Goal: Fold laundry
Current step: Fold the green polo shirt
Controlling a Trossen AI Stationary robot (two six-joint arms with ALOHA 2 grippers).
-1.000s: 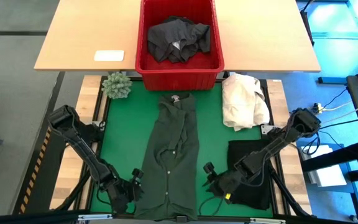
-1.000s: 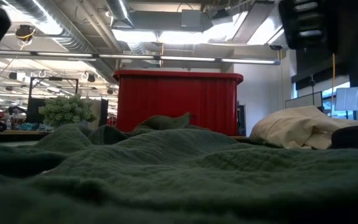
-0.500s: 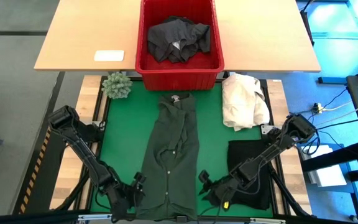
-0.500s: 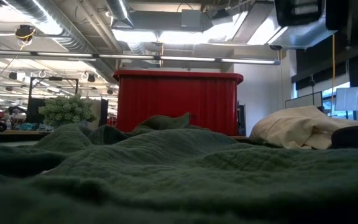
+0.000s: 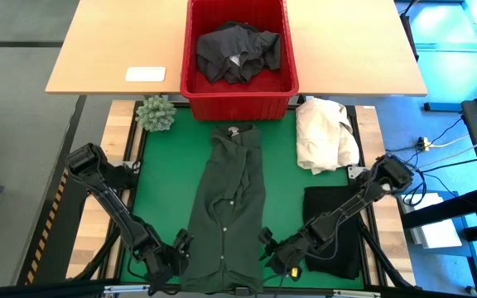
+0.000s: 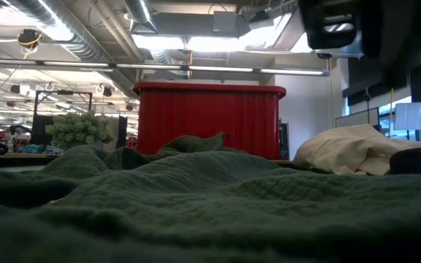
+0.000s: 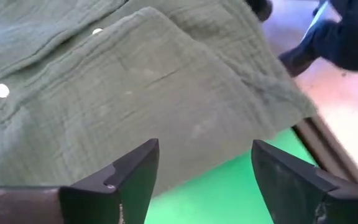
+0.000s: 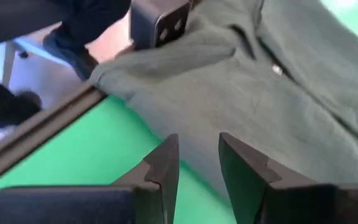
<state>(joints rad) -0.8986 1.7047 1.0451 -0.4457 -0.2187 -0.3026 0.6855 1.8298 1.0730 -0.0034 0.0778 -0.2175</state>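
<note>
Grippers flank the near hem of the dark green shirt (image 5: 226, 211), flat on the green mat (image 5: 160, 178); left gripper (image 7: 201, 174) gapes empty, right gripper (image 8: 197, 163) sits narrowly parted, holding nothing; I risk pinching one layer; more laundry (image 5: 237, 51) waits in the red basket (image 5: 190, 50).

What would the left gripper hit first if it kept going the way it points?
Most likely the green shirt: its hem lies just past the open left gripper, with only a strip of green mat between. Depth is hard to judge.
</note>
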